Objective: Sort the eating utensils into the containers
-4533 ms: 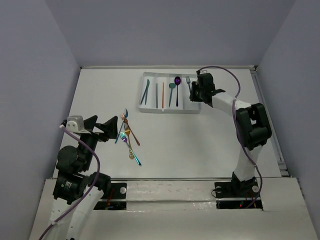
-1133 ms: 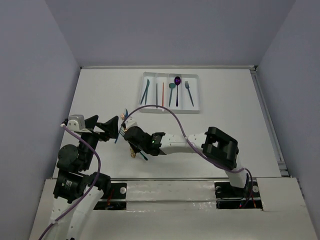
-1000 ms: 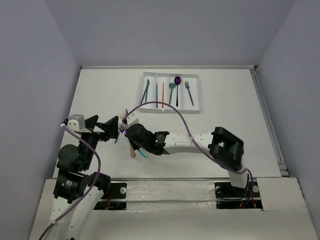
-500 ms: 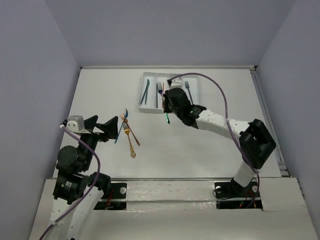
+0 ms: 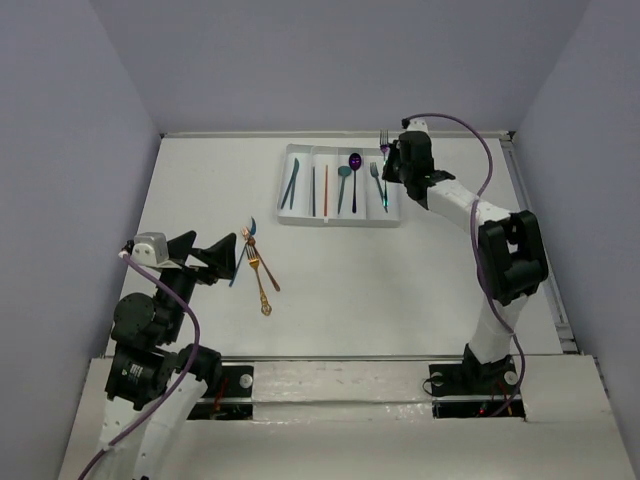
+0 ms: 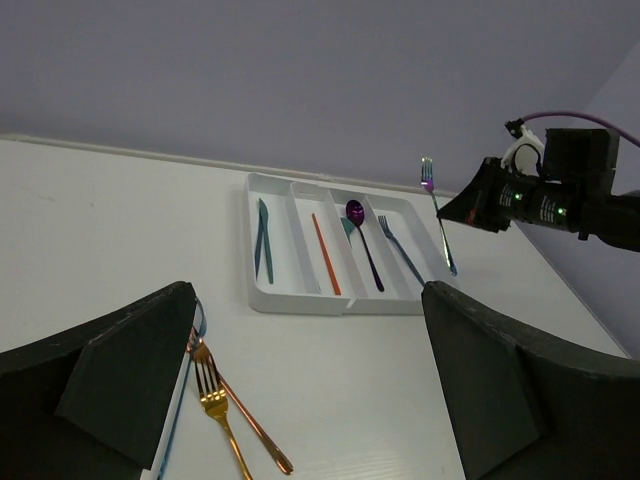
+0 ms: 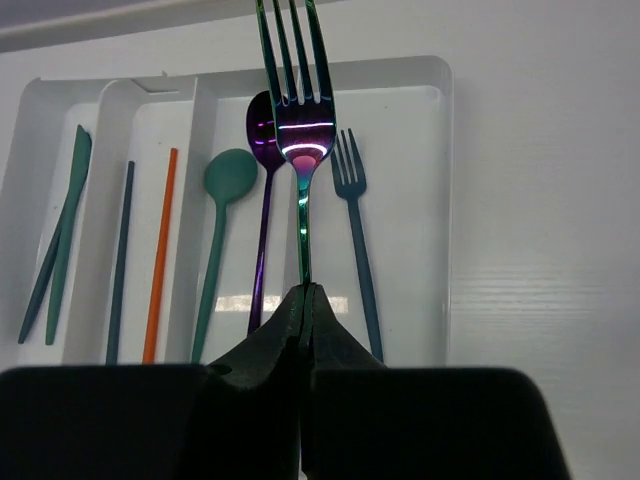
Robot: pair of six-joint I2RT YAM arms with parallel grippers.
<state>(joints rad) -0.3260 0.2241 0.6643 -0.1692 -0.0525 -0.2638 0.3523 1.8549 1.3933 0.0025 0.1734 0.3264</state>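
My right gripper [image 7: 304, 292] is shut on the handle of an iridescent teal-purple fork [image 7: 297, 120] and holds it above the rightmost compartment of the white tray [image 7: 440, 70]; it also shows in the top view [image 5: 392, 165]. The tray holds teal knives [image 7: 65, 220], a dark stick [image 7: 122, 250], an orange stick [image 7: 162, 250], a teal spoon [image 7: 225, 180], a purple spoon [image 7: 264, 130] and a blue fork [image 7: 355, 230]. My left gripper [image 5: 215, 256] is open and empty beside a gold fork [image 6: 215, 400], a copper fork [image 6: 245, 415] and a blue piece [image 6: 187, 375].
The tray [image 5: 340, 222] lies at the back middle of the white table. The loose utensils [image 5: 258, 275] lie at the left middle, just right of my left gripper. Grey walls close in the table's sides and back.
My right gripper closed on the iridescent fork at the left pile and carried it across to above the tray's right compartment. The left arm has not moved.
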